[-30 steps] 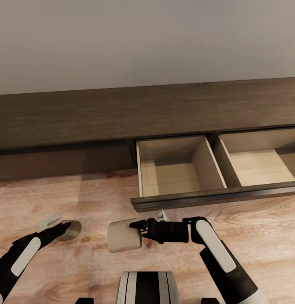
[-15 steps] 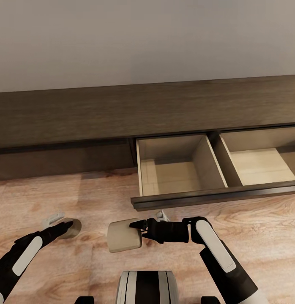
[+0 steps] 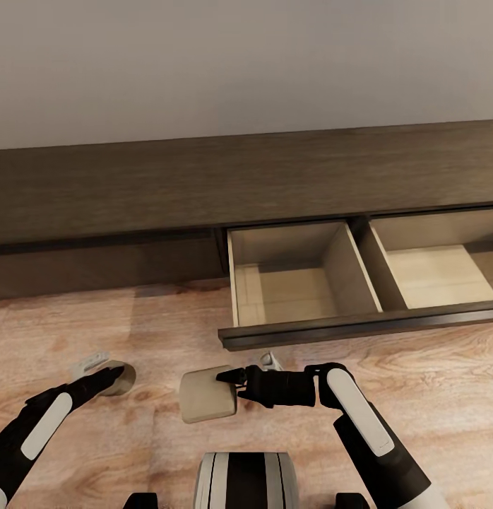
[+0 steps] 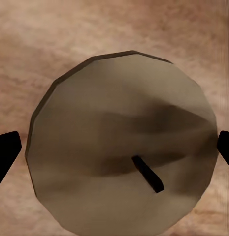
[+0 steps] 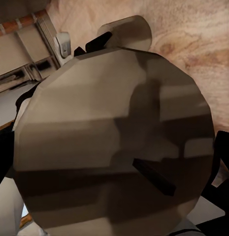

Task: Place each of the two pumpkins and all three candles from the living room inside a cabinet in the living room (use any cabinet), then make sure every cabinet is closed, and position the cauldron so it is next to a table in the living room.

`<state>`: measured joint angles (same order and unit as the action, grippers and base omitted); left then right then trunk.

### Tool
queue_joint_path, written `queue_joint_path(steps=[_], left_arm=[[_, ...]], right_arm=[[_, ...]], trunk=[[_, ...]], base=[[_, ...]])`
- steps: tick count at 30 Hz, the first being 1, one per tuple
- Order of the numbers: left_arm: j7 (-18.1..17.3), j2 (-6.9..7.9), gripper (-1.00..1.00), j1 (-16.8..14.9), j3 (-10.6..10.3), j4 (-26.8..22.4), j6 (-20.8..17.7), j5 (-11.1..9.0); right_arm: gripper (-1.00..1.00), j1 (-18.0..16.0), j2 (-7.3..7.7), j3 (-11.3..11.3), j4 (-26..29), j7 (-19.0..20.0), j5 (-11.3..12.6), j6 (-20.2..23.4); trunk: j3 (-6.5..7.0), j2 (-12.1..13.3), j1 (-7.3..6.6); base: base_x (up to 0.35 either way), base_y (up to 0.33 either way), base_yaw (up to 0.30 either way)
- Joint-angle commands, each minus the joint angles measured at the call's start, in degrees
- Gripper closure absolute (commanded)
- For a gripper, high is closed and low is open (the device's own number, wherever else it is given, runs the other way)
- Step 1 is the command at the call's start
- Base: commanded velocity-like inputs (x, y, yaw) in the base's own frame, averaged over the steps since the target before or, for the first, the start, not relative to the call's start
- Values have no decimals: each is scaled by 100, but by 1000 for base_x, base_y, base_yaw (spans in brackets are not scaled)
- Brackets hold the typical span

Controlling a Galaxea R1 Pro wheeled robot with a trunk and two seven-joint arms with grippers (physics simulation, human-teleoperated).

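Head view: the long dark-brown cabinet runs along the far wall, and its wide drawer stands pulled out at centre and right, showing two pale beige compartments split by a divider. On the light wood-plank floor near the robot, the right gripper reaches left from a black-and-white arm and holds a pale candle up in the air just near of the drawer front; from here the candle looks blocky and tilted. At near left the left gripper is at a second candle, a round stub, well left of the drawer.

Left wrist view: the second candle is seen end-on, its dark wick off-centre, with the plank floor behind. One dark fingertip shows at each side, just at the candle's rim, so the fingers straddle it; whether they squeeze it I cannot tell.

Right wrist view: the first candle sits very close, wick toward the camera, with dark fingers pressed at its sides, so the right gripper is clamped on it. Beyond it is the other candle, at the left gripper.
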<state>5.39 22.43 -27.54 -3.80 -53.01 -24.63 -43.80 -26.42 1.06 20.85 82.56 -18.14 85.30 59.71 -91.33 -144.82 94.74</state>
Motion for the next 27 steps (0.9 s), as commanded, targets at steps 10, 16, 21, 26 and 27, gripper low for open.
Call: queue_joint_path(steps=[10, 16, 21, 26, 27], left_arm=[[61, 7, -100, 3, -24, 271, -16, -33], [59, 7, -100, 3, -24, 271, -16, -33], [62, 7, 100, 3, -79, 270, -16, -33], [67, 7, 100, 3, -110, 272, -16, -33], [67, 10, 100, 3, -111, 269, -16, -33]], right_arm=[[100, -3, 1, 7, 6, -58, 72, -3], [100, -3, 4, 7, 6, -58, 70, -3], [100, -3, 6, 7, 6, -58, 66, -3], [100, -3, 6, 7, 6, -58, 68, -3], [100, -3, 5, 7, 6, -58, 69, -3]], trunk=[[-5, -1, 0], [-5, -1, 0], [-5, -1, 0], [-5, -1, 0], [-5, -1, 0]], base=[[0, 0, 0], [0, 0, 0], [0, 0, 0], [0, 0, 0], [0, 0, 0]])
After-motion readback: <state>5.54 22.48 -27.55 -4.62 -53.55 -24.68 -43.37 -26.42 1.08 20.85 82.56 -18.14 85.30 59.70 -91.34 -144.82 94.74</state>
